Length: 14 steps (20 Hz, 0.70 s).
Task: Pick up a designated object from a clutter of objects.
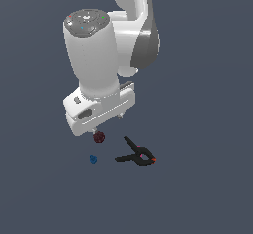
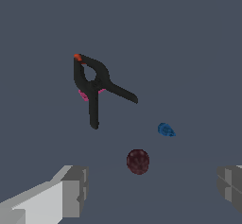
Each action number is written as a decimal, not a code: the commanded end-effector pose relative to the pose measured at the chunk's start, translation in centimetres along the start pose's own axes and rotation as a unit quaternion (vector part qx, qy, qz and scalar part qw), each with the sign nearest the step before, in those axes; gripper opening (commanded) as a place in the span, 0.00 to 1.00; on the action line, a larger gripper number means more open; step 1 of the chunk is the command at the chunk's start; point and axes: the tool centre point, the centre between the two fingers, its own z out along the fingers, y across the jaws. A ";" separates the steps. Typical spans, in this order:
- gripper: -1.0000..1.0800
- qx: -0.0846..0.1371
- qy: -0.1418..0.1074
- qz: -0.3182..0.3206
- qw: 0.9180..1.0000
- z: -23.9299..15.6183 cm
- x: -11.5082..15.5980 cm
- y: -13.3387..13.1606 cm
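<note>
A tiny bright blue knobbly piece [image 1: 93,159] [image 2: 166,130] lies on the dark floor at the exterior view's left of the clutter of objects. The designated object, a dark red bumpy ball [image 1: 99,137] [image 2: 138,161], sits just behind it, directly under the hand. The black clamp with red-orange tips [image 1: 137,155] [image 2: 94,86] lies to the exterior view's right. My gripper [image 1: 107,124] [image 2: 151,192] hovers above the ball, open and holding nothing. Its grey fingers [image 2: 71,190] stand wide apart in the wrist view. The blue piece is apart from both fingers.
The floor is one flat dark blue-grey surface [image 1: 207,188]. The white arm [image 1: 94,55] rises above the objects and hides the ground behind the ball in the exterior view.
</note>
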 end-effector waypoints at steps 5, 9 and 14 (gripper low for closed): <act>0.96 0.002 -0.002 -0.074 0.997 2.7 0.0 1.9; 0.96 0.003 -0.003 -0.119 0.993 4.3 0.0 3.1; 0.96 0.005 -0.004 -0.174 0.985 6.5 -0.2 4.5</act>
